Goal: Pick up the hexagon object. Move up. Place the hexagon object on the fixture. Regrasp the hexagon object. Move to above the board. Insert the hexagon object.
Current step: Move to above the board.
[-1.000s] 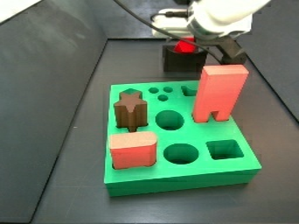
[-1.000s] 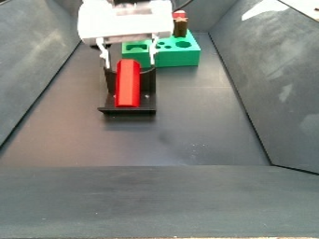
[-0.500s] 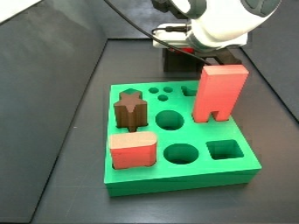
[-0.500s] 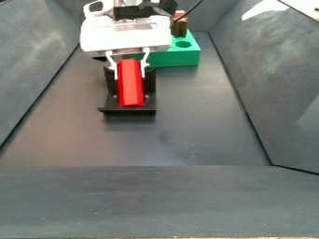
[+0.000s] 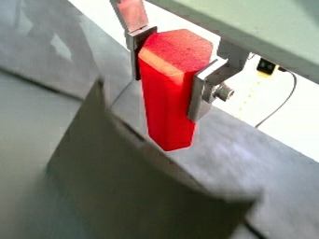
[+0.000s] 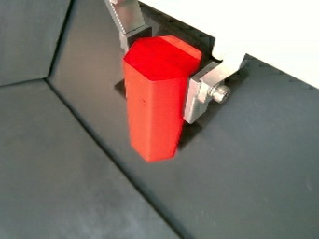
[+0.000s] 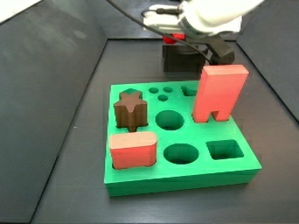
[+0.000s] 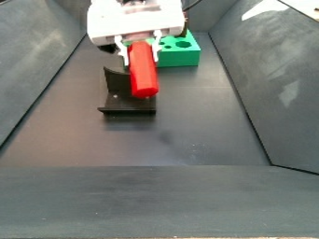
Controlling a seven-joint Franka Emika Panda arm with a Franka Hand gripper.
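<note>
Clearly, the gripper (image 8: 140,56) is clamped on the hexagon object (image 8: 145,70), near the top centre of a side view. Its silver fingers (image 5: 137,39) press on opposite sides of the red bar in both wrist views, with the gripper (image 6: 162,67) closed around the hexagon object (image 6: 157,107) near its upper end. In a side view the bar hangs tilted, its lower end above the fixture (image 8: 126,96), which sits on the dark floor just below; whether they touch cannot be told. Behind them, at the upper centre, lies the board (image 8: 178,51). In a side view the board (image 7: 176,171) fills the middle, carrying a tall salmon block (image 7: 219,92), a brown star peg (image 7: 129,111) and a short salmon block (image 7: 132,150). Behind it the gripper (image 7: 187,41) hovers over the fixture (image 7: 181,59) at the upper centre.
</note>
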